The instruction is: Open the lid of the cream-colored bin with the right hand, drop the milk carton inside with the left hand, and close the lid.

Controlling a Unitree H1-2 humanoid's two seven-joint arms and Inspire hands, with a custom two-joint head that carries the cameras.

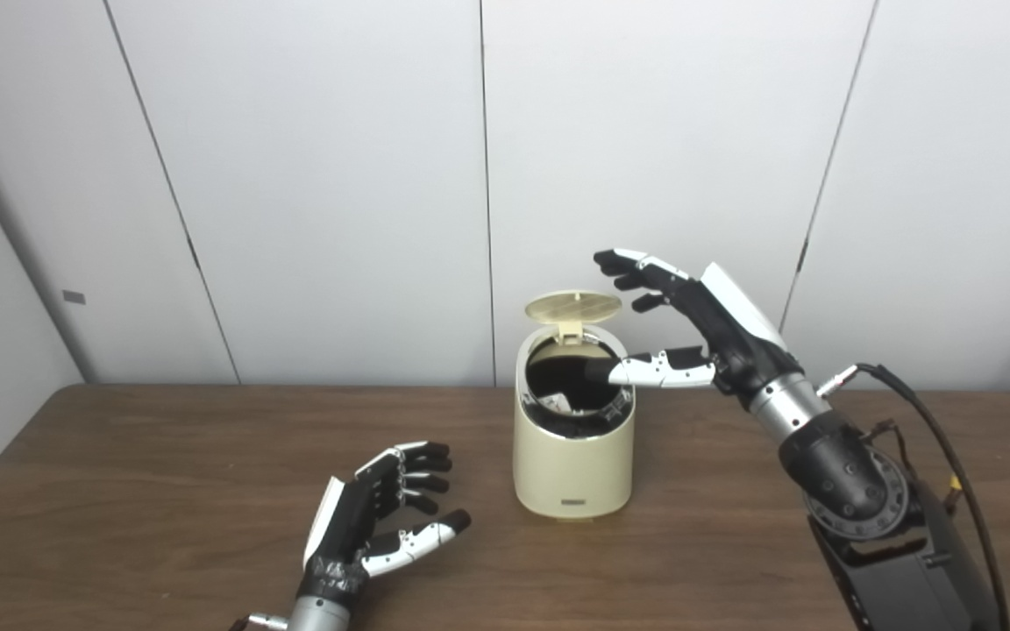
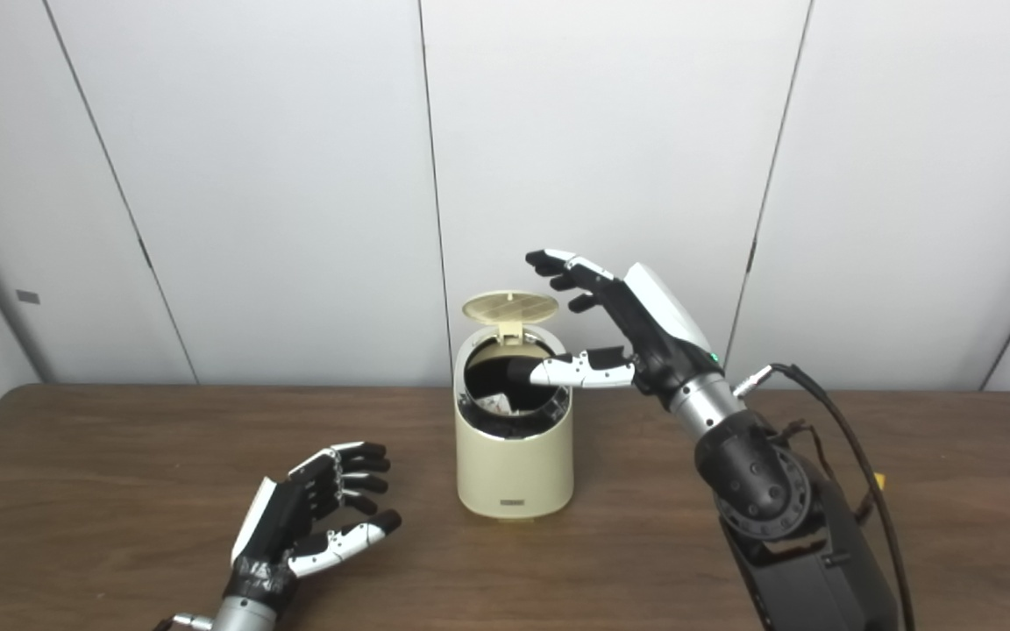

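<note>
Left eye view: bin lid up, carton inside.

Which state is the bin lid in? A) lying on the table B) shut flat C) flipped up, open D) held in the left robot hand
C: the lid stands raised on its hinge above the bin, whose dark opening is exposed, and the left robot hand is open and empty.

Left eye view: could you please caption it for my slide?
Cream-colored bin on the table, lid up; open right hand beside it, open left hand low.
</note>
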